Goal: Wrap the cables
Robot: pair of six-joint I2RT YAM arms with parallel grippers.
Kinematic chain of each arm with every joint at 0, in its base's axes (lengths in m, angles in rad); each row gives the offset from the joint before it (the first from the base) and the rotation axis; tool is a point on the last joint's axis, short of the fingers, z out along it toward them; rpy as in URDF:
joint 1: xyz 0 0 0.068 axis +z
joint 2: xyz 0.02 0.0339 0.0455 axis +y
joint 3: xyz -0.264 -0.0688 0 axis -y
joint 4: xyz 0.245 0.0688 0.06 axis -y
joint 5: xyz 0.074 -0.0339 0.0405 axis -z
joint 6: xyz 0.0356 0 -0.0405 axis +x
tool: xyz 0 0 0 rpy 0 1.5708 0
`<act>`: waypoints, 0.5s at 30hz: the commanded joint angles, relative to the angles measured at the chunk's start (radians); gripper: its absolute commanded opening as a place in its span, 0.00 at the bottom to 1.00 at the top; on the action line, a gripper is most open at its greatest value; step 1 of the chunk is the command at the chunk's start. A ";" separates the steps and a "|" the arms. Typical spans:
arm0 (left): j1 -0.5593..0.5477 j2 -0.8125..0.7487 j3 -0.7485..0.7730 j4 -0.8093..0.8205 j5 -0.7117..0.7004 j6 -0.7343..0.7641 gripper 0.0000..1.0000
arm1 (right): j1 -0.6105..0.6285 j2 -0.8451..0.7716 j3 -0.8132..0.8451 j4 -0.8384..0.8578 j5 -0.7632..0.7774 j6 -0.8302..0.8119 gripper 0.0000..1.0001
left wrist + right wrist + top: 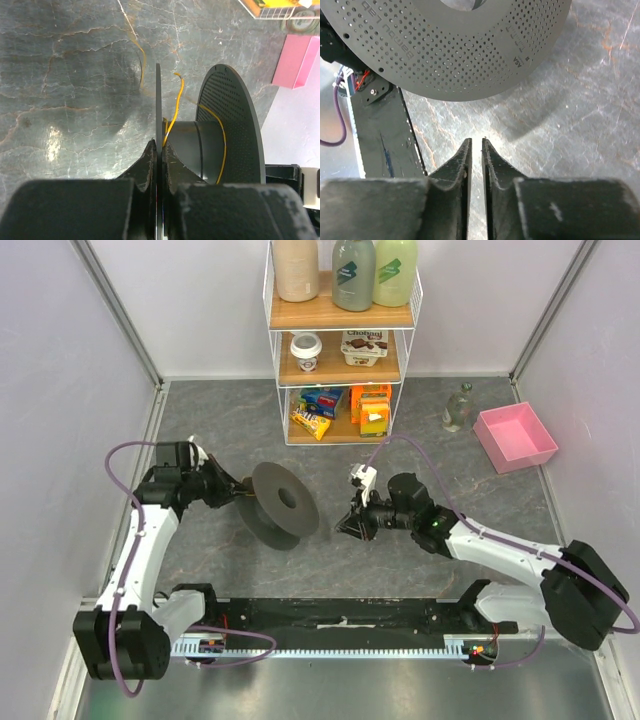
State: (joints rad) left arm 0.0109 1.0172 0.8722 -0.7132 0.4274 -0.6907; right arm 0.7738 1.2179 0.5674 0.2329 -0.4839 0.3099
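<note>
The yellow wire [175,102] lies in a loose loop or two over the hub of the dark grey spool [281,502], between its two discs, with one strand rising past the near disc and another trailing onto the grey table [215,430] just beside it. The spool is held up above the table. My left gripper [158,146] is clamped tight on the thin rim of the near disc. My right gripper [475,142] hangs low just beside the far, perforated disc, its fingers drawn almost together with only a slit between; whether the hair-fine wire runs through that slit I cannot tell. A wire shelf [345,340] and a pink tray [515,435] stand well apart at the back.
</note>
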 commanded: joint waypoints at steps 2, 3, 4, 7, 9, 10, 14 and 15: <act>0.001 0.047 -0.055 0.152 0.172 0.079 0.02 | -0.043 -0.078 0.043 -0.223 -0.002 -0.080 0.35; 0.001 0.052 -0.058 0.156 0.178 0.092 0.02 | -0.062 -0.093 0.049 -0.265 0.001 -0.097 0.43; 0.001 0.052 -0.061 0.161 0.172 0.098 0.02 | -0.089 -0.109 0.054 -0.292 0.007 -0.107 0.52; 0.008 0.044 -0.065 0.149 0.197 0.132 0.02 | -0.165 -0.113 0.094 -0.329 0.027 -0.152 0.63; 0.009 0.047 -0.065 0.141 0.249 0.167 0.02 | -0.188 -0.066 0.155 -0.359 0.038 -0.187 0.64; 0.009 0.052 -0.065 0.135 0.279 0.187 0.02 | -0.189 -0.034 0.198 -0.372 0.030 -0.201 0.64; 0.008 0.083 -0.050 0.101 0.352 0.261 0.02 | -0.189 0.075 0.295 -0.380 -0.036 -0.184 0.64; 0.008 0.084 -0.047 0.104 0.372 0.270 0.02 | -0.189 0.081 0.286 -0.362 -0.047 -0.170 0.64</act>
State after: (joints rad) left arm 0.0166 1.0893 0.7933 -0.6270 0.6380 -0.5159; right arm 0.5842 1.2518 0.7975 -0.1223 -0.4755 0.1471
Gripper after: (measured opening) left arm 0.040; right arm 0.640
